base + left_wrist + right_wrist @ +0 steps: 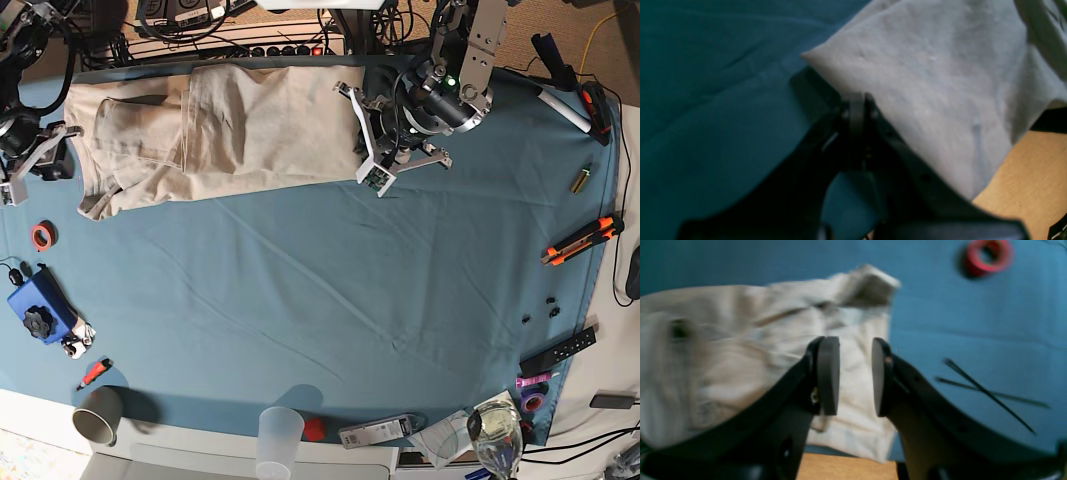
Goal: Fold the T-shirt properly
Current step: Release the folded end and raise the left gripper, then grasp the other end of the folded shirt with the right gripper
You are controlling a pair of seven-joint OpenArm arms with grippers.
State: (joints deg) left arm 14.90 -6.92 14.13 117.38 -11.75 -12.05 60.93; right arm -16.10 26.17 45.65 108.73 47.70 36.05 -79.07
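- One large beige cotton T-shirt (220, 135) lies folded into a long band at the far edge of the wrinkled teal-blue table cloth (330, 290); its long axis runs across the base view, from the white-and-black left gripper (372, 140) to the black right gripper (35, 160).
- Left gripper: its black jaws meet with no gap between them above the shirt's hem corner (923, 100), not holding the soft woven fabric, which drapes past the cloth's edge over the bare pale wooden tabletop (1030, 180).
- Right gripper (855, 376): the flat rounded pads (828, 373) stand narrowly apart with nothing between them, above the crumpled sleeve end of the shirt (750, 350), which points toward that arm.
- Shirt surface: matte, lightly creased, with a lengthwise fold line visible near the sleeve end.
- Near the right gripper on the cloth: a red ring-shaped roll of tape (988, 255) and two thin black crossed cable ties (987, 393).
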